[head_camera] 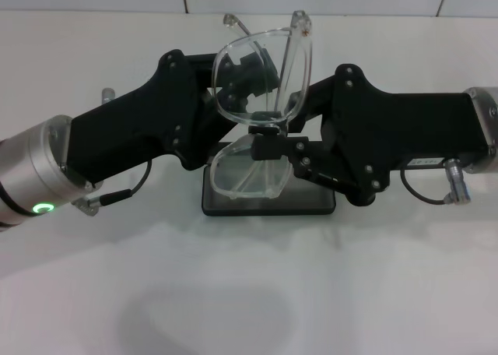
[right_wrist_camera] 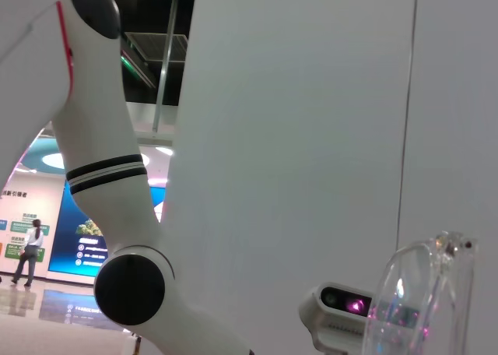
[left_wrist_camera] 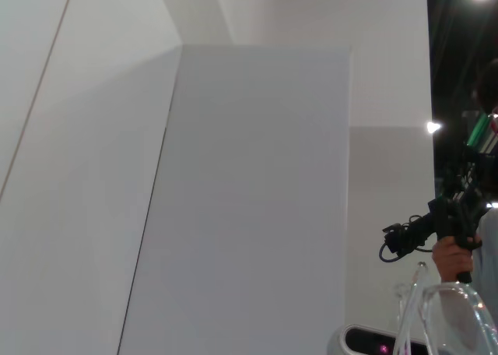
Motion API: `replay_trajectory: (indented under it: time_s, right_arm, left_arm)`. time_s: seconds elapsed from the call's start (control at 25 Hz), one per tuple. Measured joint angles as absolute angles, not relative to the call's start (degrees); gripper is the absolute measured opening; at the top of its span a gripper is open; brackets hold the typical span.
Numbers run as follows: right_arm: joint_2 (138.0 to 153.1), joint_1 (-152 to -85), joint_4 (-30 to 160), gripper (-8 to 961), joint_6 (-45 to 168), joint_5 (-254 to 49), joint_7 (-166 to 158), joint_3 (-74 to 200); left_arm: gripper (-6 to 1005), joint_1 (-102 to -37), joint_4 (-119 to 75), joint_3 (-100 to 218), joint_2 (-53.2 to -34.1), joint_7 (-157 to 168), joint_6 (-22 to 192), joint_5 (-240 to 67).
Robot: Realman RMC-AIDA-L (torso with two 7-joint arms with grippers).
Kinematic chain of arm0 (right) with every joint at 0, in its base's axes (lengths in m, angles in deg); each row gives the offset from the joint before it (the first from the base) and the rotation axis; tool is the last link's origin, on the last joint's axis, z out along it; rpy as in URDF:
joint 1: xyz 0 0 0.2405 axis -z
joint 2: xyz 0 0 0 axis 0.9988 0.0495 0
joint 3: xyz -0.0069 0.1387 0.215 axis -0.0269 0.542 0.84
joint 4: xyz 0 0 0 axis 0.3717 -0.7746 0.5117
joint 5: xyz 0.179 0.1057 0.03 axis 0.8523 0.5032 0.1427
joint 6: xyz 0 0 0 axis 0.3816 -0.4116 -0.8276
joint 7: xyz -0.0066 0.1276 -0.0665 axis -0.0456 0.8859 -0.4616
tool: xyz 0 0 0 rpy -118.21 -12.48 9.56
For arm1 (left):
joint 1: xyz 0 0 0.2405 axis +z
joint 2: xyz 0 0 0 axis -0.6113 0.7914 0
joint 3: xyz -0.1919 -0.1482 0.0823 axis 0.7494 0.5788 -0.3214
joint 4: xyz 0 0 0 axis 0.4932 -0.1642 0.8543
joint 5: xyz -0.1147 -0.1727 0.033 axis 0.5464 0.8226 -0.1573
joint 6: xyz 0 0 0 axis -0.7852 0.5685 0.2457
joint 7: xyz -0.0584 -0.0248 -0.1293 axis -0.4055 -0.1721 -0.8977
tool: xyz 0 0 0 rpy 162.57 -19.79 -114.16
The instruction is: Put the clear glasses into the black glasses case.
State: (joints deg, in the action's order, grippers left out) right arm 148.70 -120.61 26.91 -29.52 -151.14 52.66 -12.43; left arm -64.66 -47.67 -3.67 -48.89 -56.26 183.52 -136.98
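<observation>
In the head view, the clear glasses (head_camera: 261,75) are held up in the air between the two arms, above the black glasses case (head_camera: 268,202), which sits on the white bench (head_camera: 249,285) and is partly hidden behind the arms. The lens is turned on edge, with one half up high and the other half down low just over the case, and the two clear temples poke up toward the back wall. The right gripper (head_camera: 267,146) is seen closed onto the middle of the glasses, right around the nose bridge, so the glasses are clearly pinched there. The left gripper (head_camera: 233,86) is tucked in behind the upper half of the lens, touching or just beside it; how far its fingers are spread can't be made out through the plastic. The case looks open, but its inside is mostly covered. In the left wrist view, mostly white wall panels are shown, with a bit of the clear glasses (left_wrist_camera: 447,320) caught in one corner and a person's hand holding a camera rig farther off. In the right wrist view, a curved clear piece of the glasses (right_wrist_camera: 424,300) is seen up close, with a white robot arm and a lit hall behind it.
</observation>
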Motion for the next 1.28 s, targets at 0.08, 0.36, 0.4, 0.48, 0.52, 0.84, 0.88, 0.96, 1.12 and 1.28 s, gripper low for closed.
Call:
replay_trajectory:
  time_s: [0.08, 0.36, 0.4, 0.48, 0.52, 0.84, 0.88, 0.96, 1.12, 1.28]
  right_arm:
    - [148.70, -120.63, 26.91, 132, -29.48, -151.14, 52.73, -12.41]
    - [148.70, -120.65, 26.91, 134, -29.28, -151.12, 53.30, -12.40]
    - [148.70, -120.65, 26.91, 134, -29.62, -151.08, 53.34, -12.40]
    - [148.66, -120.54, 26.67, 134, -30.16, -151.03, 53.67, -12.40]
    - [148.62, -120.43, 26.40, 135, -30.51, -151.01, 54.06, -12.39]
    - [147.47, -119.43, 22.72, 137, -31.07, -154.22, 61.16, -6.99]
    - [147.32, -119.38, 21.78, 137, -30.82, -155.68, 63.15, -5.77]
    - [146.71, -119.61, 18.84, 137, -29.15, -160.68, 69.85, -3.07]
    - [145.53, -120.86, 8.92, 139, -26.37, -175.28, 84.47, 1.75]
    - [145.48, -124.19, -1.85, 140, -26.83, -190.85, 98.13, 3.31]
  left_arm:
    - [54, -64.66, -47.66, -3.67, -48.89, -56.25, 183.63, -136.96]
    - [53, -64.66, -47.64, -3.67, -48.89, -56.29, 183.64, -136.78]
    - [53, -64.59, -47.64, -3.67, -48.89, -56.25, 183.63, -136.55]
    - [53, -64.35, -47.52, -3.67, -48.88, -56.21, 183.63, -135.85]
    - [53, -64.18, -47.42, -3.65, -48.86, -56.19, 183.58, -135.43]
    - [53, -61.10, -47.64, -1.81, -47.29, -56.32, 183.15, -135.86]
    - [53, -60.56, -47.65, -1.57, -46.80, -56.48, 183.14, -136.38]
    - [53, -59.28, -47.71, -1.56, -45.76, -56.56, 183.17, -137.58]
    - [53, -56.47, -47.72, -1.56, -44.60, -56.54, 183.23, -140.66]
    - [53, -53.60, -47.89, -1.57, -44.07, -56.05, 183.23, -143.36]
